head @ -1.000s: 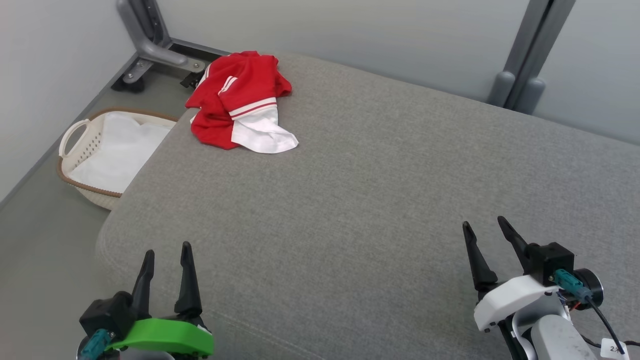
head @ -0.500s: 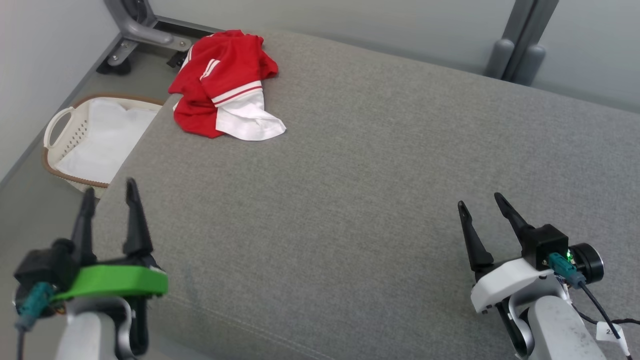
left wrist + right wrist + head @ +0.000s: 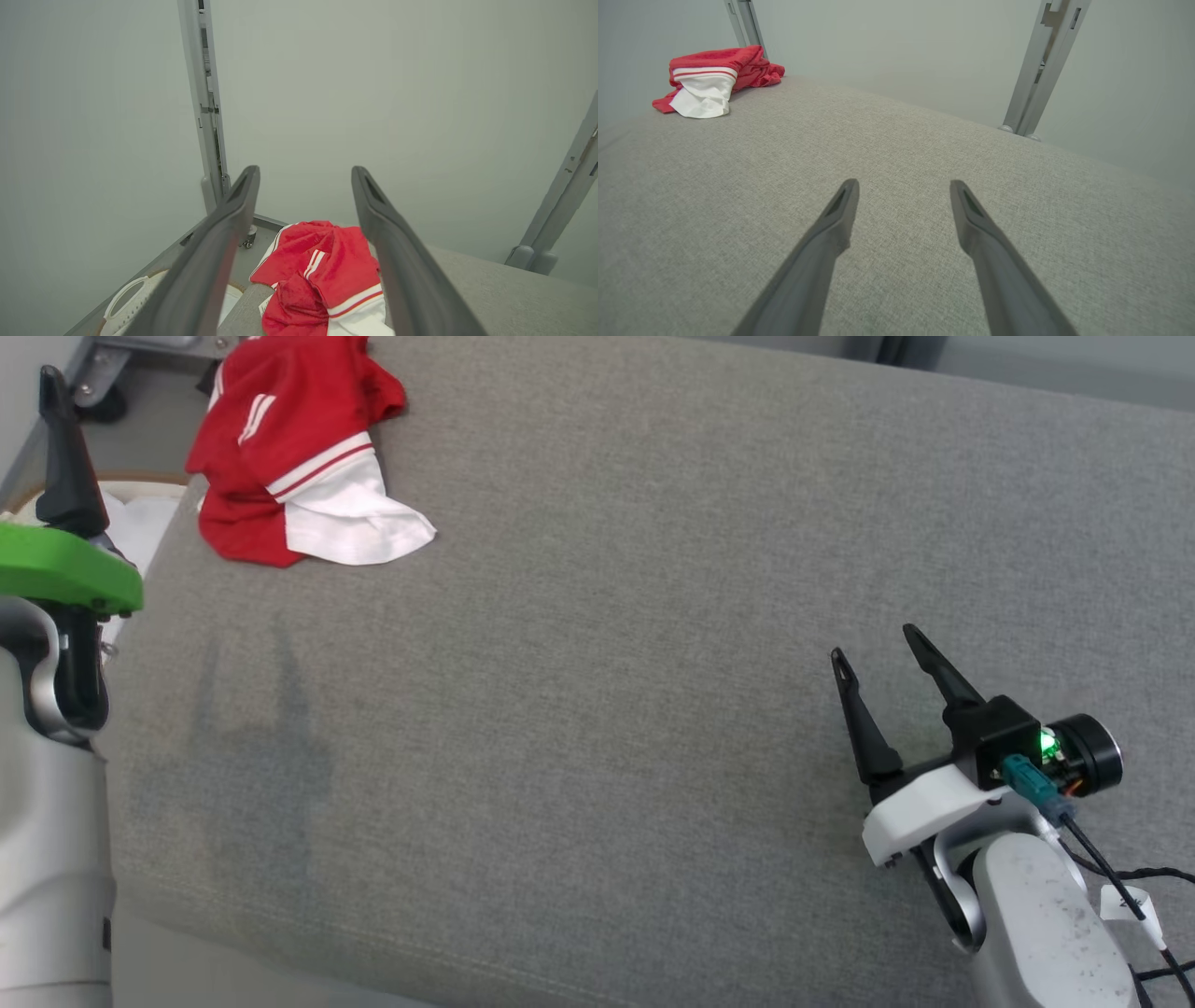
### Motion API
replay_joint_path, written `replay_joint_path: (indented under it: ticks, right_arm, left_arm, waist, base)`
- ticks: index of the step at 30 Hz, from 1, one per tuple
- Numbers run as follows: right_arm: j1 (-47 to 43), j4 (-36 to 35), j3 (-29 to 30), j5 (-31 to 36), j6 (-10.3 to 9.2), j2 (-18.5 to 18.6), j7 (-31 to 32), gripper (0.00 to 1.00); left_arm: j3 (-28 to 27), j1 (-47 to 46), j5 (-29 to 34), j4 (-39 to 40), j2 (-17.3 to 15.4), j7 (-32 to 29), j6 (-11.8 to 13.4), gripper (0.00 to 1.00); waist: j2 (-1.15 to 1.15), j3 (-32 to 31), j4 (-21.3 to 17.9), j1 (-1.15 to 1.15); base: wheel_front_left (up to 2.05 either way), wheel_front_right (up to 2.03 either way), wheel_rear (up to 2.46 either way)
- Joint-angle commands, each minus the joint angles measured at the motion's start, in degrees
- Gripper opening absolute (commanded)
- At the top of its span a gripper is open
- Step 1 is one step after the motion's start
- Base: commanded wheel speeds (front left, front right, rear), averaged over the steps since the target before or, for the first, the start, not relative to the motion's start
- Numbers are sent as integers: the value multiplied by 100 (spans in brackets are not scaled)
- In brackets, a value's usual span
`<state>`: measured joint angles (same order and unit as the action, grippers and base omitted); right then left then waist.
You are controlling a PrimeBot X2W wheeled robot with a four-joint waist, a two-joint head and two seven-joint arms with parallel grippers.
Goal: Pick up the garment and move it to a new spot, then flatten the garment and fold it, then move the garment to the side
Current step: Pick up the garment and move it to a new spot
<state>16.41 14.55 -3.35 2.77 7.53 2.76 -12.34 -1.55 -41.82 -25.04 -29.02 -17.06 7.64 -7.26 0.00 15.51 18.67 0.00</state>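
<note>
**Open gripper over grey cushion**

Looks along the right gripper (image 3: pixel 903 186): two dark fingers (image 3: pixel 822 252) rising from the bottom edge, spread wide, gripping nothing. Set over a grey woven cushion (image 3: pixel 896 135); cannot tell whether touching it.

Shows the garment (image 3: pixel 714 74) at far upper left, well apart from the fingertips. Crumpled in a heap, red with white stripes, a white part hanging down the near side. Lying on the cushion near its far left corner.

Beyond, a pale wall (image 3: pixel 887 46). At upper right a grey post (image 3: pixel 1041 70), footed at the cushion's far edge. At top left, just behind the garment, two thin posts (image 3: pixel 745 23).
</note>
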Motion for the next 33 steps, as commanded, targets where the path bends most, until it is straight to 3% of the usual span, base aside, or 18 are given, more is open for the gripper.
replay_joint_path:
  ticks: [1, 12, 22, 33]
  right_arm:
    - [102, -94, 1, 80, -9, 27, 48, 100]
    - [140, -735, 142, 408, -9, 26, 349, 100]
    - [186, -968, 171, 478, -11, 40, 420, 100]
    - [322, -1110, 139, 475, -16, 63, 417, 100]
  left_arm:
    - [43, -185, -103, -227, 13, -41, -15, 100]
    - [431, -971, -831, -1840, 22, -295, -30, 100]
    - [658, -1275, -1452, -2475, -181, -437, -31, 100]
    - [824, -1618, -1647, -2823, -340, 22, -32, 100]
  waist:
    - [0, 521, -353, 0]
    - [0, 1432, -615, 0]
    - [0, 1848, -723, 0]
    - [0, 1996, -852, 0]
  base:
    - [0, 0, 0]
    - [0, 0, 0]
    - [0, 0, 0]
    - [0, 0, 0]
